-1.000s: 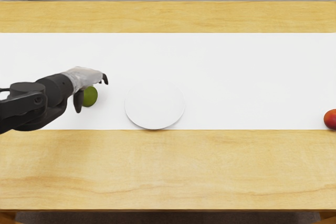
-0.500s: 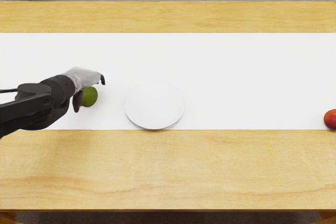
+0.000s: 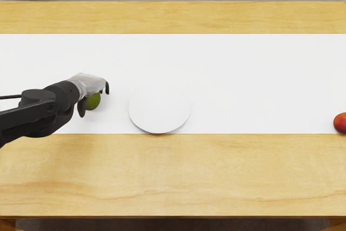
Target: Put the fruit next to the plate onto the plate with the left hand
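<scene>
Your left hand (image 3: 89, 86) has its fingers (image 3: 106, 86) curled down over the small round green fruit (image 3: 94, 101), with the thumb on the near side, so the hand is cupping the fruit rather than spread. Only the fruit's lower right part shows from under the palm. It sits on the long white runner (image 3: 243, 74), near the left of the round white plate (image 3: 159, 108) but apart from it and not yet on it.

The step in hand looks like securing the grasp before the lift. Close the thumb and fingers evenly. A round fruit pressed from one side is likely to roll away, possibly towards the plate's rim. Make sure the grip is firm before you raise it, since the view does not show how firmly the fingers press. Then lift straight up, high enough to pass the rim, carry it right until it is over the plate's middle, and lower it until it touches before you let go. If you drop it from above, it may roll off such a shallow plate.

Leave the red round fruit (image 3: 340, 123) at the far right of the white runner alone. It is well apart from the plate and is not the one you want. Your right hand is out of view.

No brand, label or writing can be read anywhere.
</scene>
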